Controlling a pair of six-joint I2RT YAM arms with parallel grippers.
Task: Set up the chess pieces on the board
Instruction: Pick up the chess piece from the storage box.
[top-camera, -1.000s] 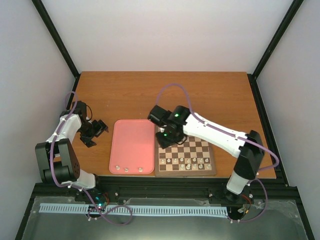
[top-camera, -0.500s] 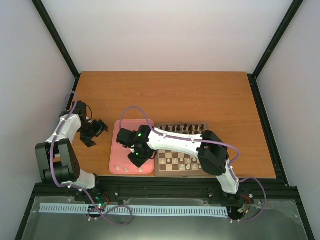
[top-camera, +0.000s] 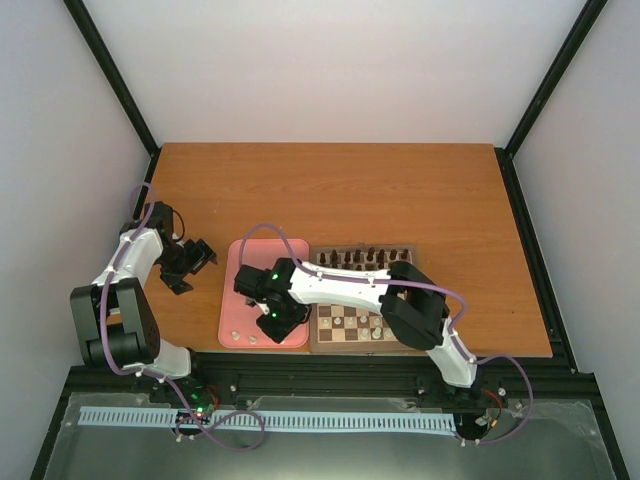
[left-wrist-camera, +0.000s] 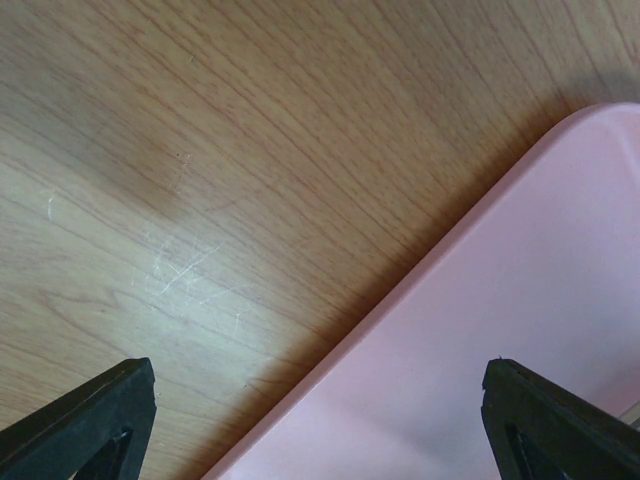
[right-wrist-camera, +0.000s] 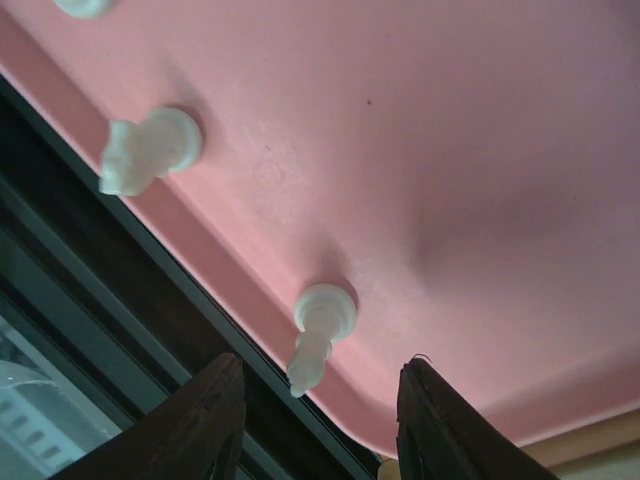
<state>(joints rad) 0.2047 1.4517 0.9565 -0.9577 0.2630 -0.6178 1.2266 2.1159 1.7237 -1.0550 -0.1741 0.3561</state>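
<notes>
Pink plastic, smooth and round-cornered, made up the tray (top-camera: 255, 285) lying flat just left of the checkered wooden board (top-camera: 350, 347). The right gripper (top-camera: 270, 318) hung low over the tray's near edge, its dark fingers (right-wrist-camera: 215, 420) spread apart with nothing between them but air. A small glossy white bishop (right-wrist-camera: 318, 335) stood by the rim in line with that gap. A second white piece (right-wrist-camera: 145, 150) (knobbly, perhaps a knight) stood further along the same rim. Other white chess pieces (top-camera: 372, 331) already sat on the board's near squares, with dark pieces (top-camera: 365, 257) along the far row. The left gripper (top-camera: 190, 262) hovered over the grained wooden table (top-camera: 330, 190), fingers wide apart.
</notes>
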